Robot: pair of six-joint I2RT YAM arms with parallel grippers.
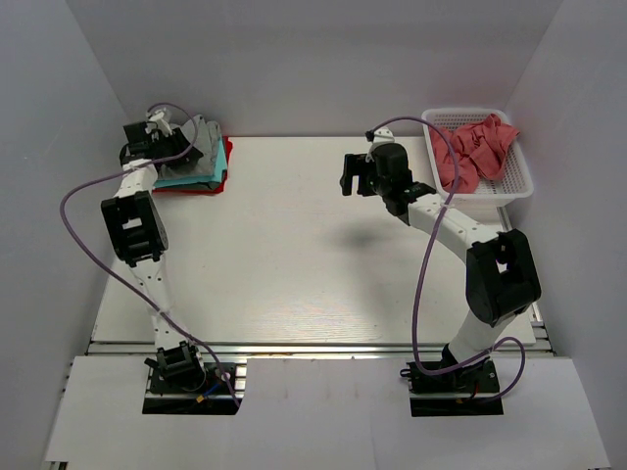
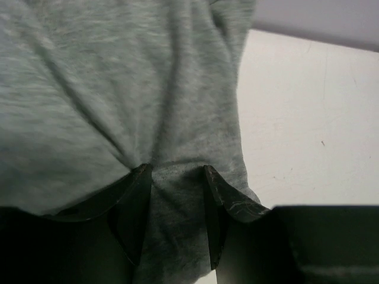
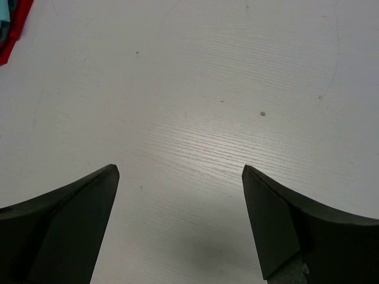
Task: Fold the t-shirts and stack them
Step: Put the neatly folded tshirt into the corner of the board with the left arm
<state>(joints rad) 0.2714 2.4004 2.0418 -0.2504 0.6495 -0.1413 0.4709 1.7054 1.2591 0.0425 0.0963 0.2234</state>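
here, the grey t-shirt (image 2: 118, 89) tops the teal t-shirt (image 1: 186, 179) and red t-shirt (image 1: 227, 162) at the far-left corner, left gripper (image 2: 176, 168) pinching its edge; the coral-pink t-shirt (image 1: 475, 147) lies unfolded in the basket (image 1: 516, 191); right gripper (image 3: 180, 171) spread, empty, above the table (image 3: 189, 89).

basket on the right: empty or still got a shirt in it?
Not empty. In the top view a coral-pink t-shirt lies crumpled and unfolded inside the white mesh basket.
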